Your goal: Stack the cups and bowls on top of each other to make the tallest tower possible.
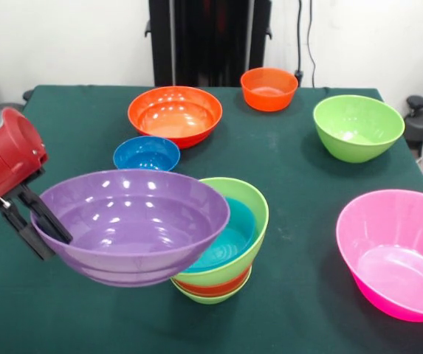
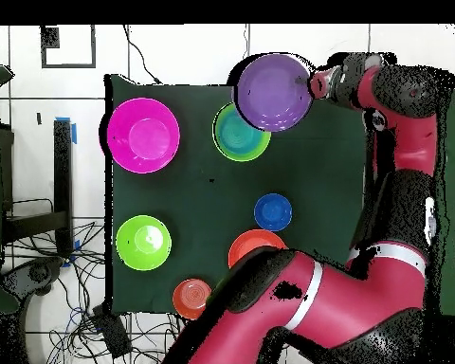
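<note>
Beside the tower [image 1: 226, 251], the gripper [image 1: 45, 221] clamps the purple bowl [image 1: 133, 221] by its rim, mouth upward, slightly tilted.

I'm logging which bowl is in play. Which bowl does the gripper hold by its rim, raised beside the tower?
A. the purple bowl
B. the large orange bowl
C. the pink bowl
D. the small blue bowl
A: the gripper clamps the rim of the purple bowl, which hangs above the table beside the tower.
</note>
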You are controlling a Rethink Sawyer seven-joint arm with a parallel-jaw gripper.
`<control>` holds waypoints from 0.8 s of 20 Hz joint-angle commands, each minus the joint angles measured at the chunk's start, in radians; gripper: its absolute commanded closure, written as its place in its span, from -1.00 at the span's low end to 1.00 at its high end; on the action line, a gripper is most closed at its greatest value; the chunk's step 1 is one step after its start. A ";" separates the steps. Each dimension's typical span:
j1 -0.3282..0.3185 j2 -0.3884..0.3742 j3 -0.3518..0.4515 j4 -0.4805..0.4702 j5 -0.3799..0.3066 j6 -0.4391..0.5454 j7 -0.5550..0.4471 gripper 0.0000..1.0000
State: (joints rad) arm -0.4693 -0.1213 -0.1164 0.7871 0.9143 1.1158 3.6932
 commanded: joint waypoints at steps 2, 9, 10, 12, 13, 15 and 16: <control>0.033 0.038 0.082 -0.084 0.004 0.076 0.318 1.00; 0.034 0.018 0.089 -0.046 0.025 0.067 0.299 1.00; 0.034 0.011 0.090 -0.036 0.028 0.067 0.295 1.00; 0.034 -0.002 0.092 -0.018 0.034 0.069 0.287 1.00; 0.034 -0.011 0.093 -0.005 0.038 0.068 0.281 1.00; 0.033 -0.019 0.093 0.007 0.042 0.068 0.276 1.00; 0.033 -0.021 0.092 0.011 0.043 0.069 0.274 1.00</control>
State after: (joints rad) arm -0.4681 -0.0867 -0.1164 0.7393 0.9260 1.1160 3.6935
